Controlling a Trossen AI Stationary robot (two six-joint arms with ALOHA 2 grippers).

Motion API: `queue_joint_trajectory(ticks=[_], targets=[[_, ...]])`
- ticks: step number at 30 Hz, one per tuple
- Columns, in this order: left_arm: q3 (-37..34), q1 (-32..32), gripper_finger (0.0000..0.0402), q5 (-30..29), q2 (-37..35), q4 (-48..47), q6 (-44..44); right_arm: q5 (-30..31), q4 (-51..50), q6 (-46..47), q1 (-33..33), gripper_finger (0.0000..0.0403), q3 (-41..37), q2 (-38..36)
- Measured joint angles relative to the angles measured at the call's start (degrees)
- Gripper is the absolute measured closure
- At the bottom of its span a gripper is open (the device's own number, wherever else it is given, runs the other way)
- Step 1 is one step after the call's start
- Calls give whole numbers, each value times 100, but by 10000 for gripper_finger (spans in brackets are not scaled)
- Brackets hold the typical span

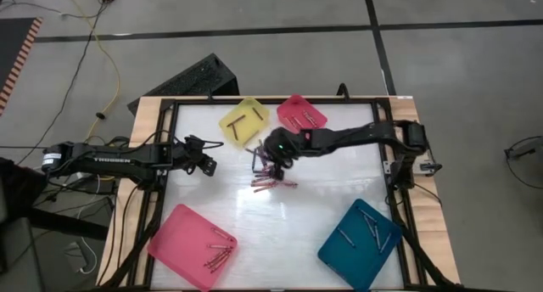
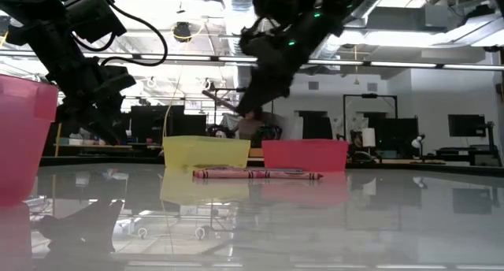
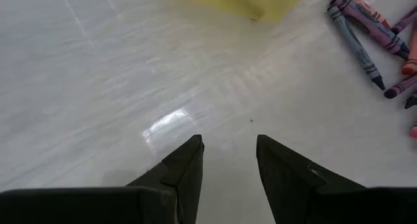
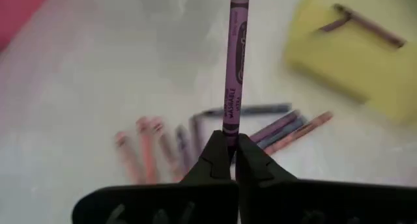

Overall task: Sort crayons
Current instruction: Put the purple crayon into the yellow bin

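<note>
The white glossy table top is smooth and mirror-like, reflecting the ceiling lights. A pale, matt wooden border frames it, lined with a black metal frame. On the table top, the square yellow plastic tray, two square pink plastic trays and the square teal plastic tray look smooth with a slight sheen. The purple paper-wrapped crayon has a matt printed label and is clamped by the matt black right gripper. The left gripper has matt black fingers, parted. Loose paper-wrapped crayons lie mid-table.
</note>
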Motion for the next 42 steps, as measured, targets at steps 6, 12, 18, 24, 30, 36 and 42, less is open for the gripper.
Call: queue_joint_trajectory(ticks=[6,12,18,24,30,36,42], targets=[[0,2,269,7,0,-8,-3,7,-54,-324,-250,400,1023,665],[0,0,269,7,2,-6,-8,224,-390,-534,-540,400,2045,1302],[0,0,269,72,0,-1,-14,440,-717,-615,-866,399,2779,1813],[0,0,269,90,0,-16,1,443,-743,-621,-1156,399,3083,2212],[0,0,269,101,0,-2,49,448,-864,-621,-1379,399,3006,2276],[0,0,269,21,0,-1,51,563,-1001,-601,-1553,399,2981,2277],[0,1,269,-4,0,1,51,564,-1020,-739,-1597,400,2982,2351]])
